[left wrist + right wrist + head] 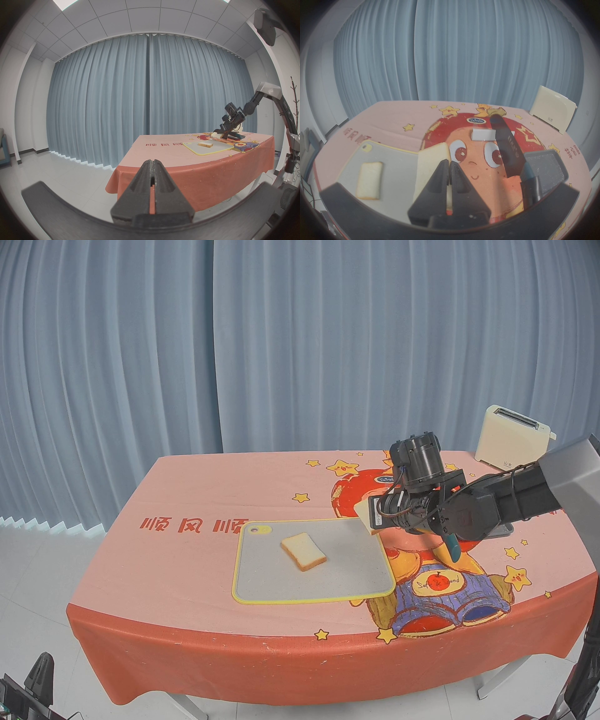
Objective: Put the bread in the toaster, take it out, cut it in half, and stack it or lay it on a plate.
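The right gripper (449, 165) is clamped narrowly on a bread half (432, 159), which it holds upright over the right-hand edge of the cutting board (262, 580). A second bread half (303, 551) lies flat near the middle of that grey, yellow-rimmed board, well apart from the held piece. Just beyond the gripper on the robot's right, a black-bladed knife (507, 147) lies on the pink-clothed worktop (206, 490). Its handle end is at the edge of a dark grey plate (550, 165); whether it rests on the plate cannot be told.

In the head view the right arm covers most of the plate and the knife blade, leaving the blue handle showing below the arm, while the right wrist view shows the blade and plate. A cream toaster (512, 437) stands at the far right corner. The left gripper (153, 184), its fingers pressed together on nothing, hangs low off the worktop's near left side.
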